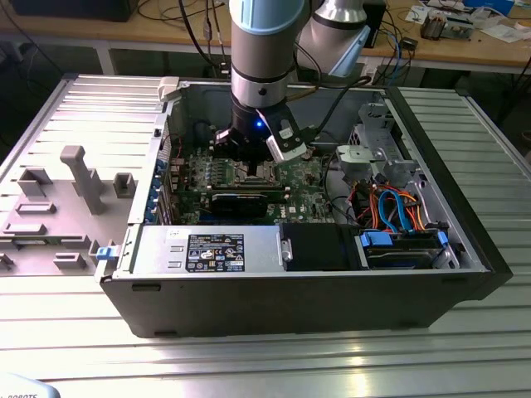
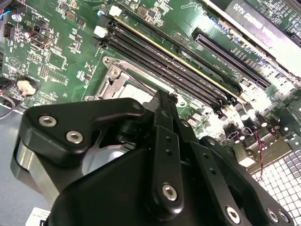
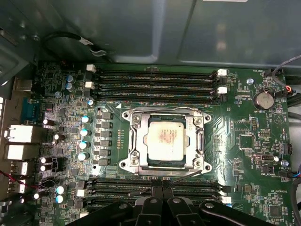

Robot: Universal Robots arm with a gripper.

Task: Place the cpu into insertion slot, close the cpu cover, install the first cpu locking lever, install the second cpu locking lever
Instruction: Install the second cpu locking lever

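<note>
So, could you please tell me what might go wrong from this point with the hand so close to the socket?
1. The hand sits right at the edge of the cpu cover, over the memory slots; a small drift could scrape them.
2. A thin lever lies by the fingertips; it may slip free and spring.
3. The cpu looks seated, so a skewed push could stress it.

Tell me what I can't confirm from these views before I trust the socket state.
1. Exterior view: the gripper and arm block most of the insertion slot.
2. Second wrist view: the gripper's black body covers most of the cpu cover.
3. First wrist view: the locking lever near the gripper is too thin to tell whether it is latched.
</note>
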